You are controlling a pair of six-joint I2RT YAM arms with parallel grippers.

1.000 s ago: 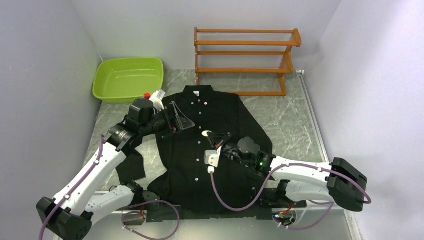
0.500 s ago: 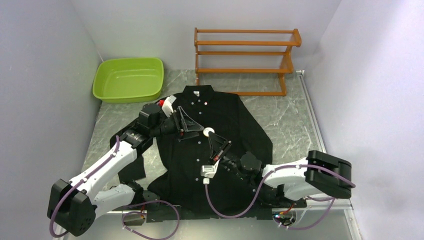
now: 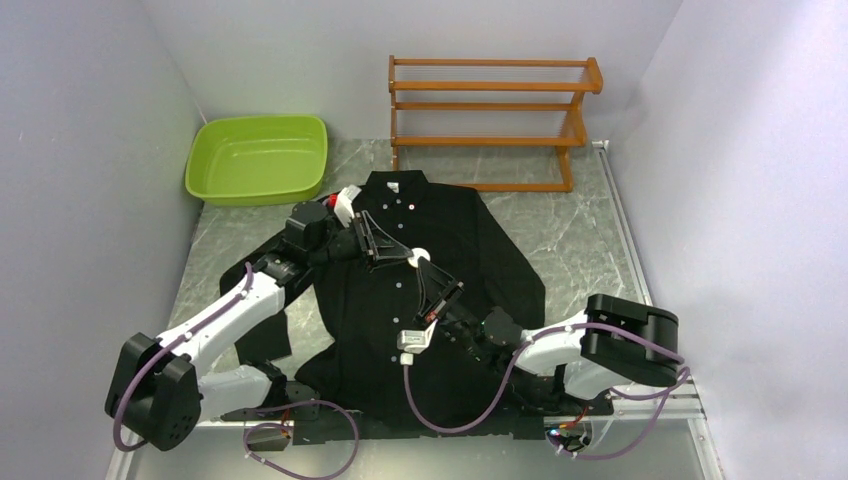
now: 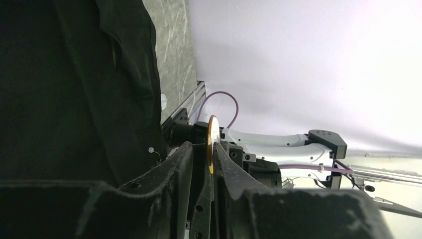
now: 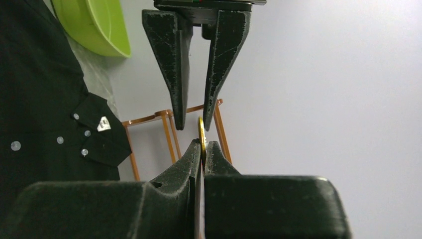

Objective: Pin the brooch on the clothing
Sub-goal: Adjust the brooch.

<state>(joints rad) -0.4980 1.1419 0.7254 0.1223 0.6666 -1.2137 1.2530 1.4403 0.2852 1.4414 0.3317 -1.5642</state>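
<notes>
So, the brooch (image 4: 211,144) shows edge-on in both wrist views, as a thin gold-rimmed disc. The right gripper (image 5: 202,143) has it pinched tight by one edge, fingers pressed together on it. The left gripper (image 5: 194,128) meets it from the opposite side, tips straddling the brooch's other edge. One of its fingers (image 5: 219,59) looks to be right up against the disc. The other has a visible sliver of daylight between it and the brooch, so those jaws are a little apart and not clamped.

From the top camera the brooch is a small pale dot over the front of the clothing (image 3: 470,240), just beside the button line at about chest level. It looks lifted off the fabric rather than lying on it. The left gripper reaches in from about 10 o'clock of the brooch, the right gripper from about 5 o'clock.

The clothing is a black shirt spread flat on the grey marbled table (image 3: 590,240). Its collar and white neck label (image 3: 396,186) are at 12 o'clock and its hem is at 6, near the arm bases. It has small white buttons (image 5: 15,146) dotted on it.

Off the shirt at roughly 10 o'clock there's a lime green basin (image 3: 258,158). At about 1 o'clock a wooden rack (image 3: 490,125) stands against the back wall.
</notes>
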